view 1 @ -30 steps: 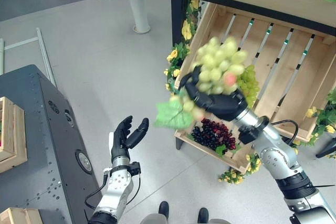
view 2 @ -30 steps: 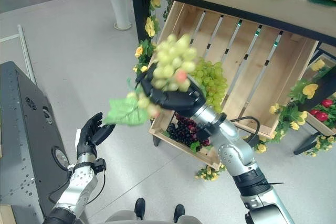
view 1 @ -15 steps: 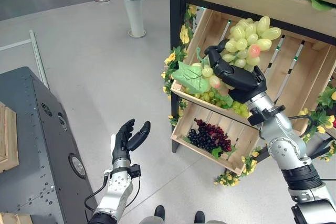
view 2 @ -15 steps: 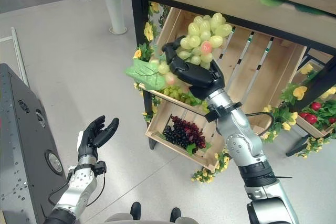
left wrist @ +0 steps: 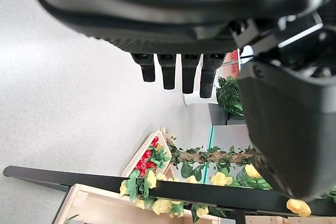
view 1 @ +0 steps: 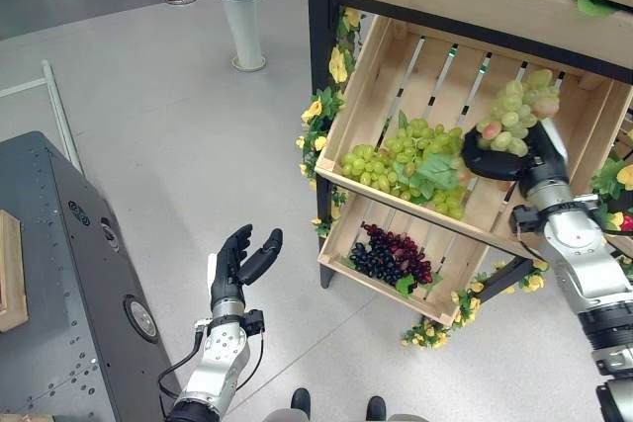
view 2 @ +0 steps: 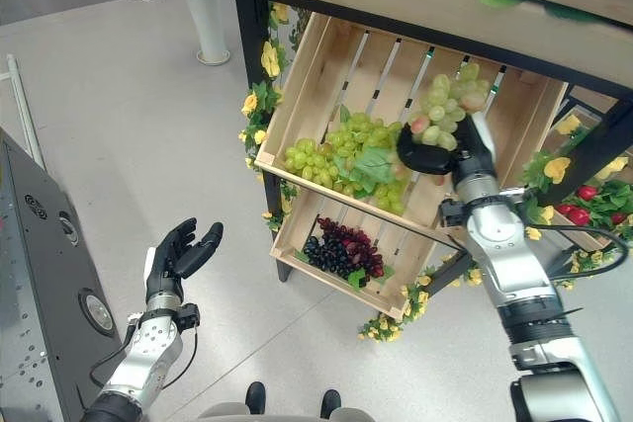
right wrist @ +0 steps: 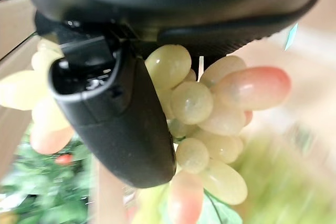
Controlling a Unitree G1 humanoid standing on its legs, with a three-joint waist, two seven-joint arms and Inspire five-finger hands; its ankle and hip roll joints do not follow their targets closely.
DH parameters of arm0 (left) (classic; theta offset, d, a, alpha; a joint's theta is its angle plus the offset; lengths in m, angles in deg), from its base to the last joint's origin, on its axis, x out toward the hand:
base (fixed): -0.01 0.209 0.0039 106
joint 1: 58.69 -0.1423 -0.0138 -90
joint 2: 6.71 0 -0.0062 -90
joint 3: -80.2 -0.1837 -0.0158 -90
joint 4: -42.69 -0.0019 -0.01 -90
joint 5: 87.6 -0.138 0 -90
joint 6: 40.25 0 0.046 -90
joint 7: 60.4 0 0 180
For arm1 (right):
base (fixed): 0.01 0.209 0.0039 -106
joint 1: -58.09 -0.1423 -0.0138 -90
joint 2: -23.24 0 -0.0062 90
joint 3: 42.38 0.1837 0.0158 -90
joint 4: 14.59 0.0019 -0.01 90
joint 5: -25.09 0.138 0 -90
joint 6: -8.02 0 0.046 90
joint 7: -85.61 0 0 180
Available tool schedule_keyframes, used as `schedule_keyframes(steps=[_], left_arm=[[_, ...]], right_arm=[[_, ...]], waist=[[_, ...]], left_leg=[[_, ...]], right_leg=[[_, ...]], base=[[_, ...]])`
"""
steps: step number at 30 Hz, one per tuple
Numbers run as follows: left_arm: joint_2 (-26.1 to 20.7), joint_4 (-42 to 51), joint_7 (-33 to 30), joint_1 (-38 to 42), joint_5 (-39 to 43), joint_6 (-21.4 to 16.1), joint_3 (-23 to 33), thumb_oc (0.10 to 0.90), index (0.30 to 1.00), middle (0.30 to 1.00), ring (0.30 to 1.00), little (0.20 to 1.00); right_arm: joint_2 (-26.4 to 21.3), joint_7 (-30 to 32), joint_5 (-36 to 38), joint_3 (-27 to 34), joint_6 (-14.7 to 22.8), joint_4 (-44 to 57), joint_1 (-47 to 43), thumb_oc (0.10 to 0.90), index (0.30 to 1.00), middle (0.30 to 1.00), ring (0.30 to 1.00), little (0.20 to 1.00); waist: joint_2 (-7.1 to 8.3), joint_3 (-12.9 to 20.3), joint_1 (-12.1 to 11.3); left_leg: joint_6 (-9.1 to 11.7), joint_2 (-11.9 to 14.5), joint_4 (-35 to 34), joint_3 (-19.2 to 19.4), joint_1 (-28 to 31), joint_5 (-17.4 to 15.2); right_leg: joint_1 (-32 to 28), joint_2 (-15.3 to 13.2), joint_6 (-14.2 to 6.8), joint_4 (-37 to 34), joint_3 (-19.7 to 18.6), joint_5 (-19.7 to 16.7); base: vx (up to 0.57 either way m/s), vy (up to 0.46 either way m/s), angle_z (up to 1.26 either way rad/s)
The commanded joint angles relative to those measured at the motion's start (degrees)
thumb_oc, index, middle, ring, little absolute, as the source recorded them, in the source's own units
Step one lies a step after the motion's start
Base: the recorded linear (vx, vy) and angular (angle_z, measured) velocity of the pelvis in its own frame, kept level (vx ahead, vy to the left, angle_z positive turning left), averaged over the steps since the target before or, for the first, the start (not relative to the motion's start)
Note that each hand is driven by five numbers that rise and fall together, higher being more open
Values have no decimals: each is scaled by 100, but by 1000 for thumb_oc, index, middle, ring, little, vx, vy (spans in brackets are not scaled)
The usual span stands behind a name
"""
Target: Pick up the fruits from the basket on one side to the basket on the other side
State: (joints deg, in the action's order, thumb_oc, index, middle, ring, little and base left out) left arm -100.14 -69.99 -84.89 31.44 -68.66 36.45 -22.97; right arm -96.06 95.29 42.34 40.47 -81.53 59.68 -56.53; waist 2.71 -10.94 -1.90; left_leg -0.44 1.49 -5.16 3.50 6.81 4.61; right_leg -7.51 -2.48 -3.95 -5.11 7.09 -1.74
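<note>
My right hand point(view 1: 510, 162) is shut on a bunch of pale green grapes point(view 1: 520, 112) with a few pink ones, held up over the right part of the tilted upper wooden crate point(view 1: 371, 81). The right wrist view shows the thumb point(right wrist: 118, 114) pressed against those grapes point(right wrist: 207, 106). A larger heap of green grapes point(view 1: 410, 160) with leaves lies at the crate's low front edge. Dark red grapes point(view 1: 394, 256) lie in the lower crate point(view 1: 391, 294). My left hand point(view 1: 237, 262) hangs open over the floor, palm facing inward, its fingers point(left wrist: 178, 72) straight and holding nothing.
A grey machine top point(view 1: 54, 274) stands at the left with a small wooden box point(view 1: 10, 284) on it. A white planter point(view 1: 243, 32) stands behind. Yellow artificial flowers point(view 1: 331, 61) trim the black rack. Another crate with red fruit point(view 2: 596, 207) sits to the right.
My right hand has carried the grape bunch rightwards, from in front of the rack's left side to above the upper crate's right part. The left hand has stayed put.
</note>
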Motion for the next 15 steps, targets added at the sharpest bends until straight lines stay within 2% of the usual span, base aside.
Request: schedule_keyframes(steps=[1,8,11,14,15], left_arm=[[-384,69,-99,463,64,-686,-337,800,900,900,900,900],[-486,159,-46,551,118,-559,-434,800,900,900,900,900],[-529,186,14,626,135,-506,-547,800,900,900,900,900],[-534,146,109,666,175,-529,-611,800,900,900,900,900],[-526,127,158,701,188,-523,-647,800,900,900,900,900]], right_arm=[[-717,846,-776,21,519,-436,-1407,400,300,300,300,300],[-1062,1049,-1285,-530,151,-1362,-1952,400,300,300,300,300],[-1216,696,-1387,-1095,8,-1910,-2501,400,300,300,300,300],[-1307,153,-1629,-1649,-290,-2217,-2960,400,300,300,300,300],[-1360,-256,-1831,-2050,-403,-2482,-3244,400,300,300,300,300]], waist=[[135,531,-114],[138,504,-223],[151,514,-306],[164,529,-354],[179,541,-388]], left_leg=[[-42,-168,16,-31,266,-1012],[-31,-173,16,-99,271,-1006],[-17,-181,16,-140,252,-992],[-3,-190,16,-174,222,-975],[3,-193,16,-191,201,-961]], right_leg=[[-150,-148,-24,11,89,221],[-178,-162,-31,11,160,220],[-173,-171,-32,11,215,222],[-155,-172,-29,11,245,224],[-144,-174,-30,11,270,222]], base=[[0,0,0],[0,0,0],[2,-2,1],[1,1,1],[1,3,3]])
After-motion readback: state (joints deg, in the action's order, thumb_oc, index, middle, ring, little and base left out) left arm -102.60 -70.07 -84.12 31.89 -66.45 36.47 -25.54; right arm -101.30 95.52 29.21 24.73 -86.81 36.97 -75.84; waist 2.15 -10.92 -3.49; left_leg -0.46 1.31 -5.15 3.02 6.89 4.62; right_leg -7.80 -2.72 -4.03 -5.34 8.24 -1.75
